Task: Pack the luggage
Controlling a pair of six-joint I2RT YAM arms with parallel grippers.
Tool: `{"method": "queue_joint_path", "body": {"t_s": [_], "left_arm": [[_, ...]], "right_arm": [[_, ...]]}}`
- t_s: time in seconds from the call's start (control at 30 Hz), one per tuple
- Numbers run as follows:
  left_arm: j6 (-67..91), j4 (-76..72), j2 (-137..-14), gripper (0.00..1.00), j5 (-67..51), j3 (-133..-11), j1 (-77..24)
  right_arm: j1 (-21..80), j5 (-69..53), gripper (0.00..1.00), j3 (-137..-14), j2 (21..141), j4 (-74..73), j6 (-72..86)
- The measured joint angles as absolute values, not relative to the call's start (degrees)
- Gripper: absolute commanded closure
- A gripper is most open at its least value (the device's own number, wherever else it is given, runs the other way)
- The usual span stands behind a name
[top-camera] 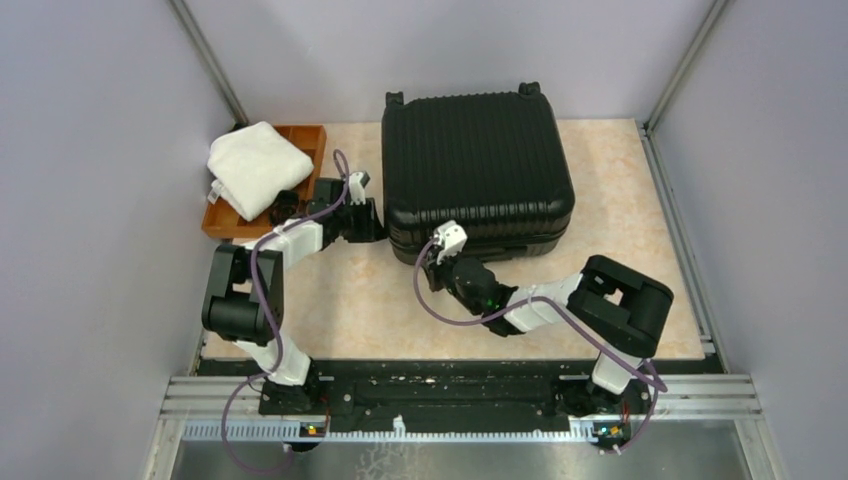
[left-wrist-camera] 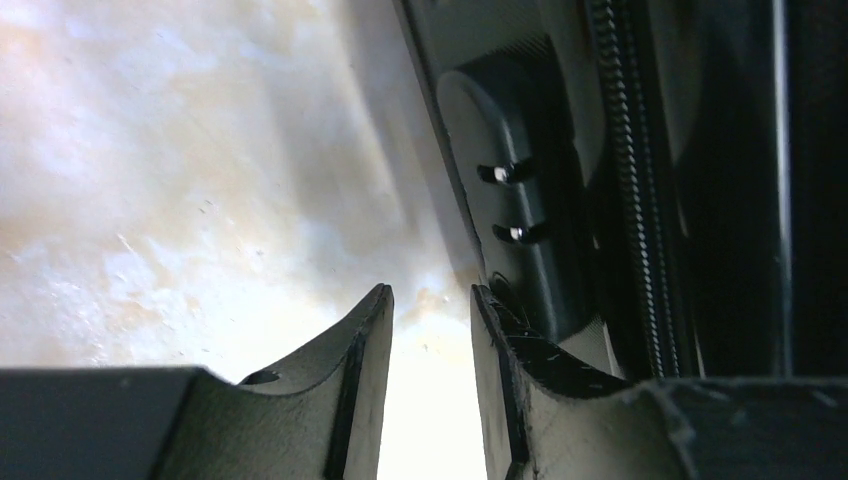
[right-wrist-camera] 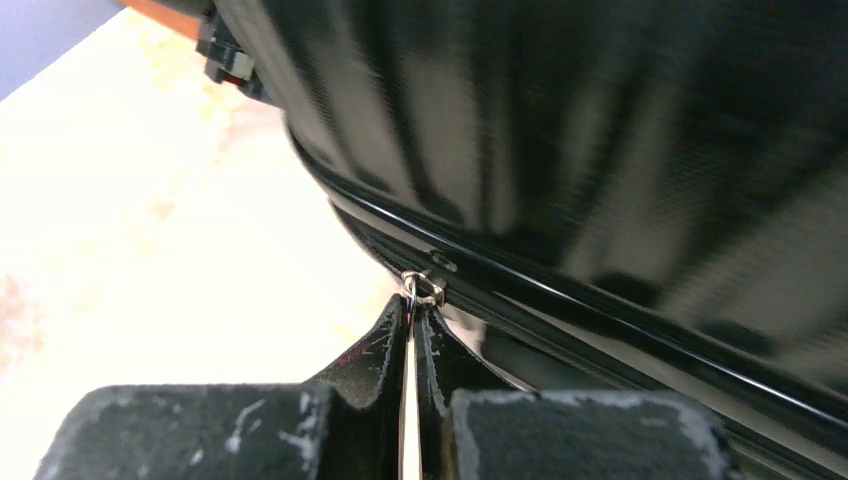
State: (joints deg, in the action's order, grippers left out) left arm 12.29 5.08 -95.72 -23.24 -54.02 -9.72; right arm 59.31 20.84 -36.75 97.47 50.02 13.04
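Observation:
The luggage (top-camera: 478, 165), a large black ribbed hard-shell suitcase, lies closed on the table. My right gripper (right-wrist-camera: 411, 305) is at its near left corner, shut on the metal zipper pull (right-wrist-camera: 421, 288) that hangs from the zipper line; the shell (right-wrist-camera: 560, 130) fills the right wrist view. My left gripper (left-wrist-camera: 430, 295) is open and empty beside the suitcase's left side, by a black side bumper (left-wrist-camera: 520, 215) and the zipper teeth (left-wrist-camera: 625, 180). In the top view the left gripper (top-camera: 368, 218) sits at the suitcase's left edge and the right gripper (top-camera: 440, 252) at its front edge.
A brown wooden tray (top-camera: 305, 138) stands at the back left with a folded white towel (top-camera: 258, 167) on it. Grey walls close in the left, back and right. A beige tabletop (top-camera: 360, 300) lies in front of the suitcase.

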Motion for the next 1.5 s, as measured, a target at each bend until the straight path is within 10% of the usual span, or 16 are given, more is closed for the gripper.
{"method": "queue_joint_path", "body": {"t_s": [0.27,0.4,0.53,0.9,1.13,1.5], "left_arm": [[9.63,8.21,-89.43,0.60,-26.39,-50.19,-10.70],[8.36,10.11,-85.17,0.60,-29.39,-50.06,-9.69],[6.79,11.66,-83.79,0.60,-30.28,-51.77,-4.80],[6.52,9.17,-94.45,0.59,-28.91,-64.29,-0.75],[6.87,7.70,-99.96,0.59,-27.38,-65.06,-5.30],[4.58,1.48,-98.85,0.58,-25.76,-54.46,-11.99]], "right_arm": [[62.08,18.81,0.99,-40.80,100.25,48.62,13.96],[62.08,19.25,0.68,-40.07,98.52,46.54,16.64],[59.02,19.31,0.58,-33.93,85.93,40.14,22.70],[25.91,26.94,0.72,-39.83,51.29,11.57,35.09],[5.65,22.20,0.72,-52.45,69.65,4.29,37.32],[0.51,0.80,0.82,-81.80,109.62,-1.54,36.21]]}}
